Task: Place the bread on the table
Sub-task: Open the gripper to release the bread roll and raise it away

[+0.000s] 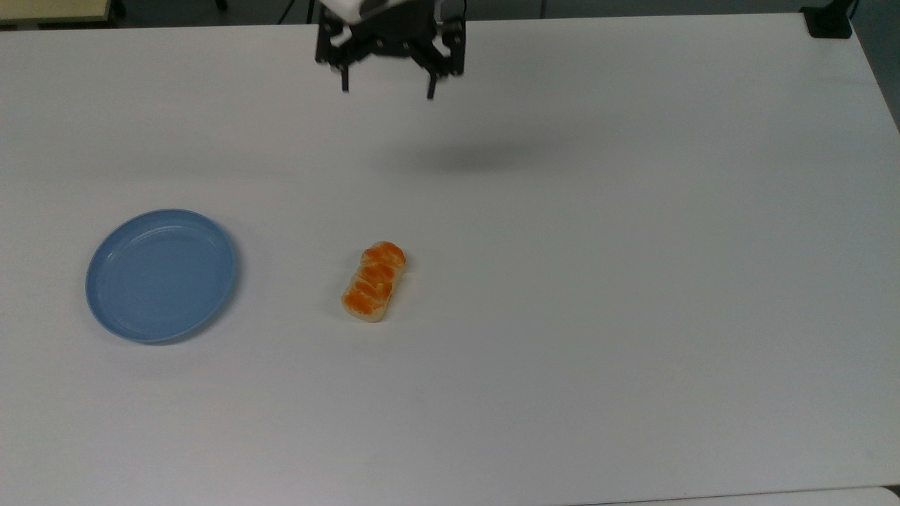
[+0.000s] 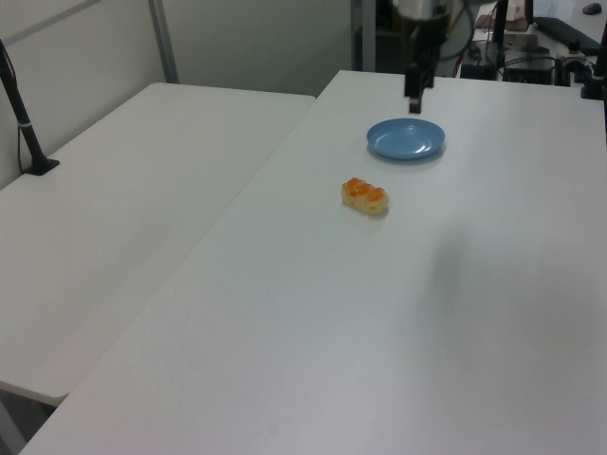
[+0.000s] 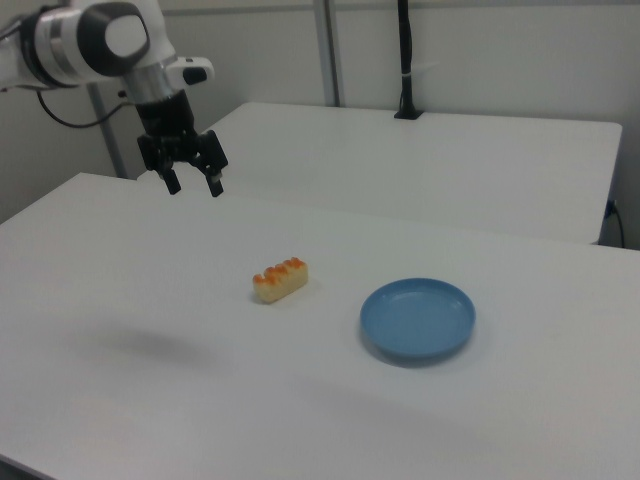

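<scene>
The bread [image 1: 374,282] [image 2: 365,195] [image 3: 280,279], a small braided roll with an orange-brown top, lies flat on the white table [image 1: 598,295] [image 3: 130,270], to the right of the blue plate in the top view. My gripper [image 1: 388,88] [image 3: 193,184] hangs high above the table, well away from the bread, at the top view's upper edge. Its fingers are spread apart and hold nothing. In the left view the gripper [image 2: 414,100] shows above the plate in the picture.
A round light-blue plate [image 1: 161,275] [image 2: 406,139] [image 3: 418,319] with nothing on it sits at the top view's left. A second white table [image 2: 123,209] [image 3: 430,160] adjoins this one, with a black post [image 2: 24,123] [image 3: 405,60] standing on it.
</scene>
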You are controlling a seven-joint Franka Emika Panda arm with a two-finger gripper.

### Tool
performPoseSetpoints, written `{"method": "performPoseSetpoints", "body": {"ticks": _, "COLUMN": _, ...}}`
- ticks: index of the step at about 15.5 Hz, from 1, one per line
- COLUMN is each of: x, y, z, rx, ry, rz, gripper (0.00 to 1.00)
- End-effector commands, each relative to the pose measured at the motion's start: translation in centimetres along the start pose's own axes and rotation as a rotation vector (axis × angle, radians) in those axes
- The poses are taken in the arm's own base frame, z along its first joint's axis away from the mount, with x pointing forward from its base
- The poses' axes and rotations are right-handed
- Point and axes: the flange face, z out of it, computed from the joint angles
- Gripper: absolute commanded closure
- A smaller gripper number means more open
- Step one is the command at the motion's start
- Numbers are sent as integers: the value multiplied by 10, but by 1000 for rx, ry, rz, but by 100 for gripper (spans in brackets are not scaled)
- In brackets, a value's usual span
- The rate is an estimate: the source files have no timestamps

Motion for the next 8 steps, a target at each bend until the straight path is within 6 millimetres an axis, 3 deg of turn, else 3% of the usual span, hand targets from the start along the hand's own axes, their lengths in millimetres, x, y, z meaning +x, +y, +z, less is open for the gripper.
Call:
{"method": "performPoseSetpoints", "body": {"ticks": 1, "x": -28, "y": 33, "z": -24, "rx": 25, "ry": -10, "rz": 55, "gripper": 0}}
{"method": "performPoseSetpoints", "body": {"ticks": 8, "x": -30, "y": 38, "z": -29, "rx": 70, "ry": -8, "rz": 68, "gripper": 0}}
